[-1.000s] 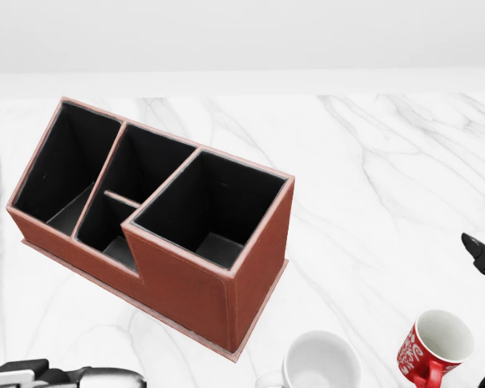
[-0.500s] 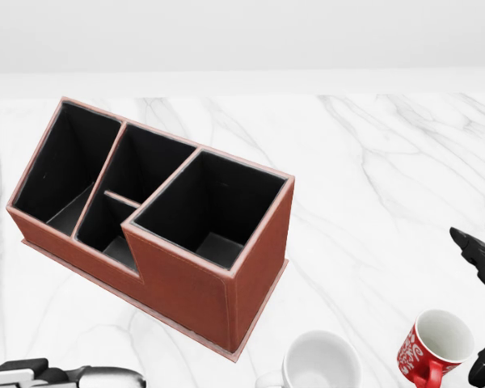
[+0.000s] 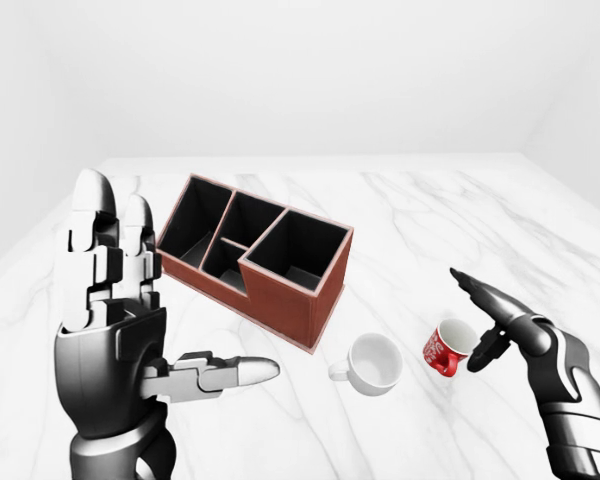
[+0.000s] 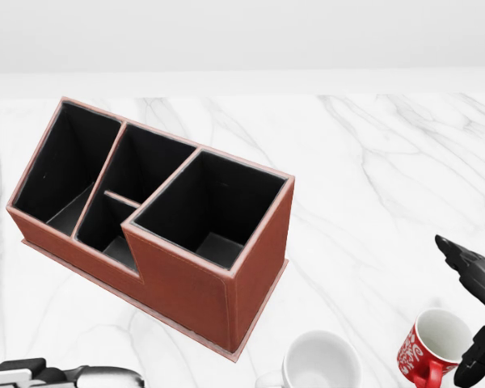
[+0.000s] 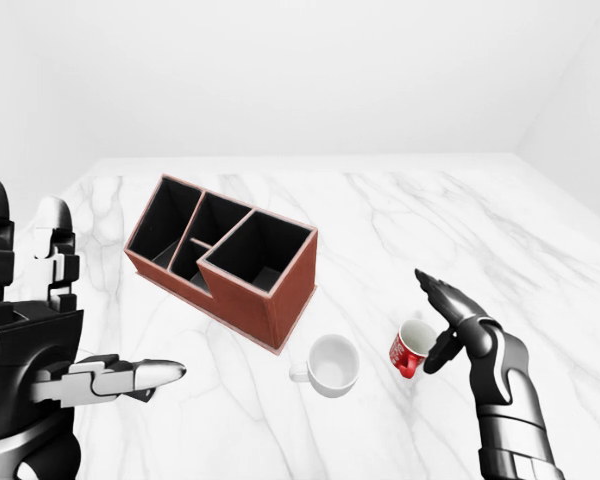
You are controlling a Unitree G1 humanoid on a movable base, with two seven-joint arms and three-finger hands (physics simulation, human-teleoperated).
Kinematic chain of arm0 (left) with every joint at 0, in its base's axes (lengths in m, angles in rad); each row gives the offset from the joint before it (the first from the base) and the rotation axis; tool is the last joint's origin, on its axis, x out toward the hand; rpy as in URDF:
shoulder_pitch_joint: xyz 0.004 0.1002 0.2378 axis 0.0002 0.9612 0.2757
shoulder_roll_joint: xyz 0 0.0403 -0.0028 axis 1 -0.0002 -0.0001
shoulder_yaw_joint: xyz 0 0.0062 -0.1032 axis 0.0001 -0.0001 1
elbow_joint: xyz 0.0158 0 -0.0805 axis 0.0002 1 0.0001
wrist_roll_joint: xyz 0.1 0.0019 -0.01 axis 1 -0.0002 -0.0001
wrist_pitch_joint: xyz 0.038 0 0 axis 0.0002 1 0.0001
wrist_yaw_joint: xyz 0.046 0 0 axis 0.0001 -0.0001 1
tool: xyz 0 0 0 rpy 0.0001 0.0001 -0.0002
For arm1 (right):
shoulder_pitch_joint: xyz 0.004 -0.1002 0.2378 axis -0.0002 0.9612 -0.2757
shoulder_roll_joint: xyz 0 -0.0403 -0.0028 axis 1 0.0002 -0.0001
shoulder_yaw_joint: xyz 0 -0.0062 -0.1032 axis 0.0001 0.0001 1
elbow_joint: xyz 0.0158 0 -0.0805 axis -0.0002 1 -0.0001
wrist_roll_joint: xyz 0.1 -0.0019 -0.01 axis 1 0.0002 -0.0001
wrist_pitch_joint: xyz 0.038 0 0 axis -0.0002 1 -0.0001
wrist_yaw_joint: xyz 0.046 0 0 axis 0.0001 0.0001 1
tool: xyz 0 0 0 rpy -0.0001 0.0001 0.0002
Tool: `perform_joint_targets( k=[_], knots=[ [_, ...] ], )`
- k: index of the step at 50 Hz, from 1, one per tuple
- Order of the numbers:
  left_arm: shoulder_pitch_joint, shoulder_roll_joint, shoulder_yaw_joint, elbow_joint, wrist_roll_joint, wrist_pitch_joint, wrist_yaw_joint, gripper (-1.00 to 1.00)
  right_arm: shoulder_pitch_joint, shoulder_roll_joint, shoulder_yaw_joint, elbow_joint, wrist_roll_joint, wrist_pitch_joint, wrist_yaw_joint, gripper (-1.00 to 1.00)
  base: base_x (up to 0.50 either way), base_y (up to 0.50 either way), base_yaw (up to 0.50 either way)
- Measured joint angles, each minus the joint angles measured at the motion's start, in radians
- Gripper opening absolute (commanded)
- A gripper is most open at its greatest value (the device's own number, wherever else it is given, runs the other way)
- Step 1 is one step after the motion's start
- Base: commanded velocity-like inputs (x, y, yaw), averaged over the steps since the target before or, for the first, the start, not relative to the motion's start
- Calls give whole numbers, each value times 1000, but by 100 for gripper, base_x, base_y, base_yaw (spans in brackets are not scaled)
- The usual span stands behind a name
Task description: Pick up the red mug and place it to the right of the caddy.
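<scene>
Because the red mug [image 3: 447,347] must be lifted before it can be set down to the right of the caddy [image 3: 255,257], the right hand [image 3: 492,322] stands spread just beside it on its right, one finger reaching out behind it and the thumb low at its side, not closed on it. The mug stands upright on the marble tabletop [image 3: 430,230] at the near right, mouth up and seemingly empty. A white mug [image 3: 372,362] sits between it and the caddy, empty too. The caddy's black compartments hold nothing. The left hand [image 3: 115,330] is raised idle at the near left, fingers straight and open
</scene>
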Motion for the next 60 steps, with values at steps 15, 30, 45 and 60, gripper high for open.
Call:
perform_joint_targets(
  k=[15, 30, 45, 60],
  knots=[
    [0, -1, 0, 2, 1, 0, 0, 100, 20, -1, 4, 39, -1, -27, -34, 100, 0, 0, 0],
    [-1, -1, 0, 9, 1, 0, 0, 100, 20, 2, 18, 74, -8, -39, -56, 100, 0, 0, 0],
    [-1, -1, 3, 3, -1, 0, -1, 100, 12, 12, 36, 93, -16, -42, -70, 100, 0, 0, 0],
    [-1, -1, 5, -3, -1, 0, -2, 100, 14, 15, 44, 105, -12, -45, -70, -100, 0, 0, 0]
  ],
)
